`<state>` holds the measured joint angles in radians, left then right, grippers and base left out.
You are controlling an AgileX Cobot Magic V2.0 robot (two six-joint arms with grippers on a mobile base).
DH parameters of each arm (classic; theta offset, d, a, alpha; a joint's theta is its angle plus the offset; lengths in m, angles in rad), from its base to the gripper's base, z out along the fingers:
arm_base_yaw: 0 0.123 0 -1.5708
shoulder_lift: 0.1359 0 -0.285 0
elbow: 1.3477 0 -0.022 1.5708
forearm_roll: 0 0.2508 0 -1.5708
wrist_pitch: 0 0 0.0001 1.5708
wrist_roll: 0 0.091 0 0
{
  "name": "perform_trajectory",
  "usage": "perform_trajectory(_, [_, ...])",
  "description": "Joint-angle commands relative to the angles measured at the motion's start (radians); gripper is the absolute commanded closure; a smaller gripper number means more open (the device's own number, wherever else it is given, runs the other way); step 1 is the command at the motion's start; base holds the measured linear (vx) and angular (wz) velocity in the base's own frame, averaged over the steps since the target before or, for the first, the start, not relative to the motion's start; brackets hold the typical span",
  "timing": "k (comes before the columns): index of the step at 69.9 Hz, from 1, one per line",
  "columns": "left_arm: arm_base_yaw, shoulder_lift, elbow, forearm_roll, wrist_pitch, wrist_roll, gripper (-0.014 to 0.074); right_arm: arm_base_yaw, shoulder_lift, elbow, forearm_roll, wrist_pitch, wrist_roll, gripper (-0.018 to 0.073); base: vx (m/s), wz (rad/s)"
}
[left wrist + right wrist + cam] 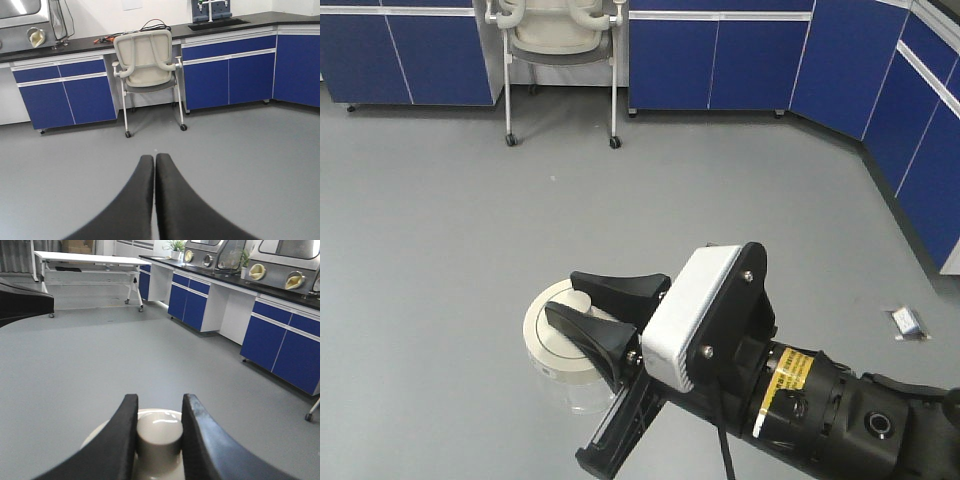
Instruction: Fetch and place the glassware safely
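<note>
The right wrist view sits closest. The right gripper has its two black fingers narrowed onto the round knob of a cream-white lid, one finger pressing each side. This view hides the glass under the lid. The front-facing view shows that part: below the lid is the squat clear body of the glass jar, with grey floor behind it. Whether the jar rests on the floor or hangs above it cannot be told. In that view the right gripper reaches in from the lower right, and its white-cased wrist is tilted.

The left gripper appears only in its own wrist view. Its fingers are pressed flat together with nothing between them, pointing across open floor.

One small flat thing lies on the floor to the right (too small to identify).

Farther back stands one wheeled chair with a pale seat and back, in front of a run of blue cabinets under a dark counter. The front view crops the chair at the top edge. One jar, one chair, two grippers — only the right one loaded.
</note>
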<state>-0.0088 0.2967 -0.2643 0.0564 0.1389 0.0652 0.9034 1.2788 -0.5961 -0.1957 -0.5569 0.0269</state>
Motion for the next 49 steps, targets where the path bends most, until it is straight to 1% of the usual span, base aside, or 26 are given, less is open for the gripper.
perform_trajectory(1, [-0.007,0.007,-0.027,-0.006,-0.070,-0.007,0.0603,-0.001,-0.033,-0.032,0.003,-0.107,-0.007,0.0563,0.54,-0.03])
perform_trajectory(49, [-0.007,0.007,-0.027,-0.006,-0.070,-0.007,0.0603,-0.001,-0.033,-0.032,0.003,-0.107,-0.007,0.0563,0.53,0.00])
